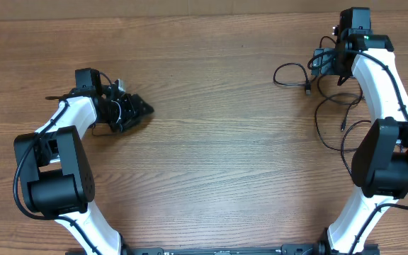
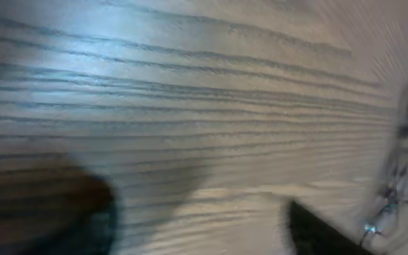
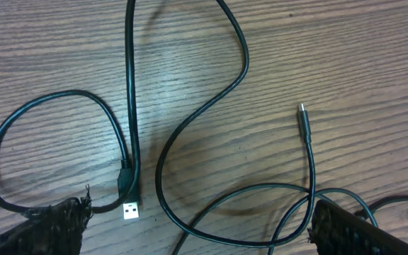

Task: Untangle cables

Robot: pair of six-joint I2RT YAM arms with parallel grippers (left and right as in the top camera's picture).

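Thin black cables (image 1: 292,74) lie in loose loops at the far right of the table, one ending in a USB plug (image 1: 307,90). My right gripper (image 1: 326,64) hovers over them. In the right wrist view my right gripper (image 3: 197,216) is open wide, with a cable loop (image 3: 190,134) crossing between the fingers on the wood. The USB plug (image 3: 129,210) lies by the left finger, and a small slim plug (image 3: 302,113) lies further right. My left gripper (image 1: 134,110) is open and empty at the left, far from the cables; its view (image 2: 200,227) is blurred wood.
The wooden table (image 1: 211,142) fills the view. Another thin cable (image 1: 329,122) runs down beside the right arm's white link (image 1: 377,78). The left arm (image 1: 62,134) lies along the left side.
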